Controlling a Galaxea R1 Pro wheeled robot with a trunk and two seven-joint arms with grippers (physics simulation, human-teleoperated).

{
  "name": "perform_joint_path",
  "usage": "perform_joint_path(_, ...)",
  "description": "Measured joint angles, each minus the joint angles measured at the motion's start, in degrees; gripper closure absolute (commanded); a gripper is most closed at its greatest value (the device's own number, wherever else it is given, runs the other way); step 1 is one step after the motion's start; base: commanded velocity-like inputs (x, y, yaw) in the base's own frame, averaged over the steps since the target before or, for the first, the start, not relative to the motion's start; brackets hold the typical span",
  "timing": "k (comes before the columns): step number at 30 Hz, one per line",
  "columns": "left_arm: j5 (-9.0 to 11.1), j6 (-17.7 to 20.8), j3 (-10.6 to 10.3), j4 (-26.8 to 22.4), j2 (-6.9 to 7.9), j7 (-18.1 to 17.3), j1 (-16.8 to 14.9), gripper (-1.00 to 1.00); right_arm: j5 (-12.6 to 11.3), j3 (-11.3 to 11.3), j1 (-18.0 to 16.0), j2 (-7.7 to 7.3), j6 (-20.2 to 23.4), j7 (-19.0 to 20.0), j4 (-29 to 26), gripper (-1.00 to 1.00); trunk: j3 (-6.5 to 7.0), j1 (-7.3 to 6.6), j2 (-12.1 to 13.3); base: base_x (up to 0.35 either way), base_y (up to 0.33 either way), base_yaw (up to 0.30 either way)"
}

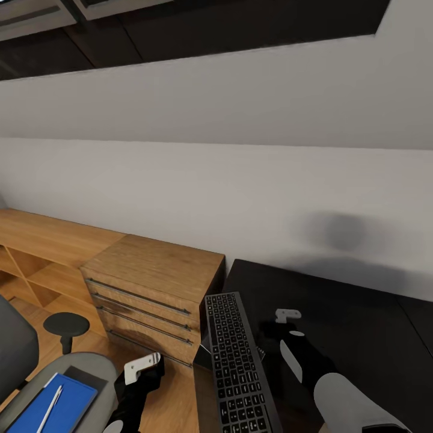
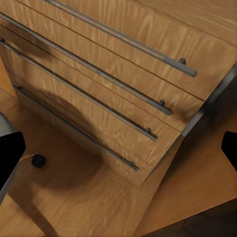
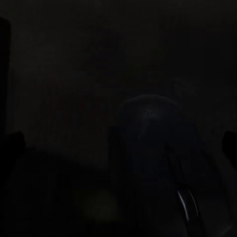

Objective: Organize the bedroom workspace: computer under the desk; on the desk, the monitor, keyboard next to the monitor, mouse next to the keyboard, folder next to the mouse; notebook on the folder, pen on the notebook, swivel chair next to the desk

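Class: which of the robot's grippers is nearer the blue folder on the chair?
Left. The left gripper hangs just beside the folder; the right gripper is over the desk, beyond the keyboard.

An attic home-office corner: a sloped white ceiling point(image 1: 240, 96) with dark-framed skylights, a light-wood drawer chest point(image 1: 150, 288), a low open shelf unit point(image 1: 36, 252), a black table point(image 1: 349, 325) carrying a keyboard point(image 1: 237, 361), and a grey swivel chair point(image 1: 24, 367).

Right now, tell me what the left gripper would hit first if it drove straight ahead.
Probably the light-wood drawer chest: the left gripper points at its lower drawer fronts with bar handles, near the floor. Depth is unclear.
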Motion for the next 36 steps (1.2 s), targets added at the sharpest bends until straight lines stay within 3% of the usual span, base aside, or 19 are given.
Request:
perform_joint_path(15,0.0,0.0,0.0,0.03,0.0,0.0,0.0,-1.0,-0.24,-0.24,0.01,-0.23,-0.02,0.13,-2.84,-1.0,0.0,0.0,0.0,0.0,0.0,0.0)
perform_joint_path(23,0.0,0.0,0.0,0.04,0.0,0.0,0.0,-1.0,-0.23,-0.21,0.35,-0.27,4.14,0.07,-11.92,-1.0,0.0,0.0,0.0,0.0,0.0,0.0)
perform_joint_path(26,-0.01,0.05,0.0,0.08,0.0,0.0,0.0,-1.0,-0.24,-0.17,2.21,-0.25,9.28,0.03,-19.5,-1.0,0.0,0.0,0.0,0.0,0.0,0.0)
perform_joint_path(29,-0.01,0.07,0.0,0.1,0.0,0.0,0.0,-1.0,-0.31,-0.18,3.86,-0.16,11.4,0.02,-23.18,-1.0,0.0,0.0,0.0,0.0,0.0,0.0)
perform_joint_path(36,-0.01,0.08,0.0,0.17,0.05,-0.01,0.0,-1.0,-2.28,-0.11,6.55,-0.11,13.17,0.01,-29.21,-1.0,0.0,0.0,0.0,0.0,0.0,0.0)
